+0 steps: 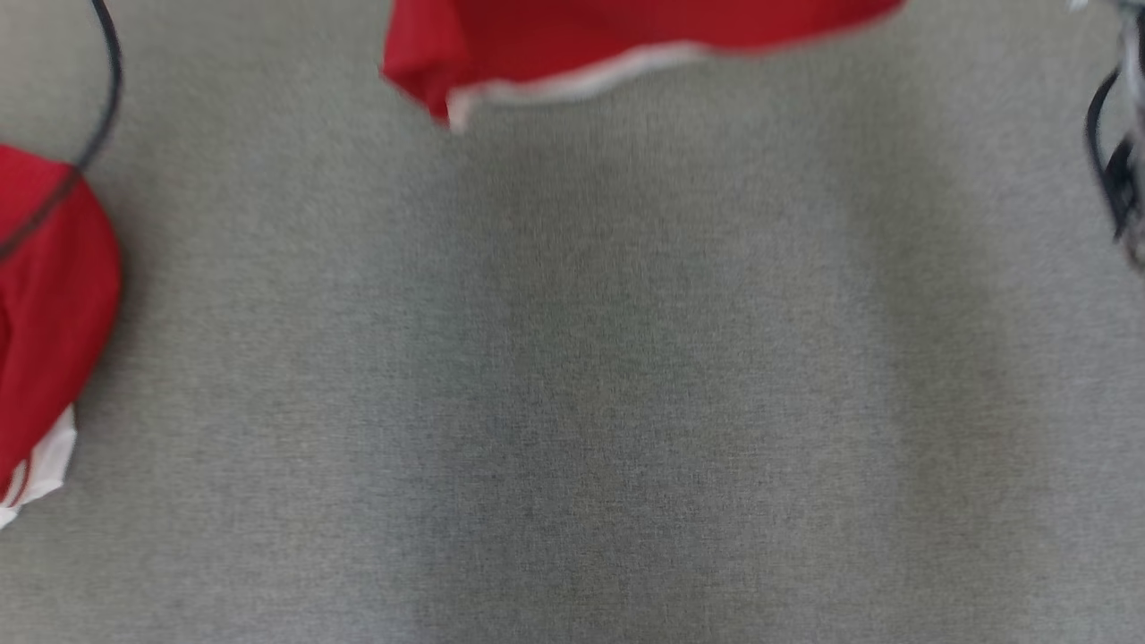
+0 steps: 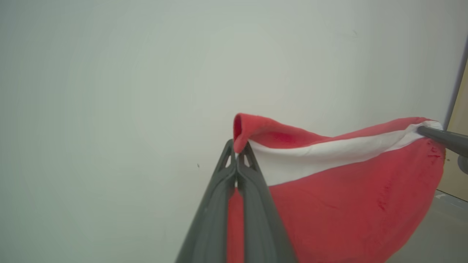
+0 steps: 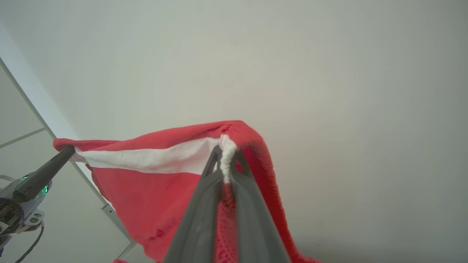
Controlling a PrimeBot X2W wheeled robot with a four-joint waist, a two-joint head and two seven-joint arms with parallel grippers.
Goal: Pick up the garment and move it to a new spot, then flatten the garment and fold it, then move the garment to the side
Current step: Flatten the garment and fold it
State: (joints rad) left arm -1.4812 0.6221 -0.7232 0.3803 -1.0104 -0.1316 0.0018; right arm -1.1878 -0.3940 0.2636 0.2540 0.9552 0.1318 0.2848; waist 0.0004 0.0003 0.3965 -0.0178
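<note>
The garment (image 2: 347, 204) is red with a white band along one edge and hangs stretched in the air between my two grippers. My left gripper (image 2: 237, 149) is shut on one corner of that edge in the left wrist view. There the right gripper's finger (image 2: 442, 138) reaches the far corner. My right gripper (image 3: 226, 153) is shut on the bunched white band in the right wrist view, with the garment (image 3: 146, 193) drooping below and the left gripper's finger (image 3: 47, 170) at the other end. In the head view the garment (image 1: 581, 36) shows at the top edge, and another red part of it shows at the left edge.
A grey fabric-covered table (image 1: 572, 402) spreads below. A black cable (image 1: 107, 89) loops at the upper left, and a dark cabled arm part (image 1: 1123, 152) sits at the right edge. A pale wall (image 2: 146, 73) stands behind the garment.
</note>
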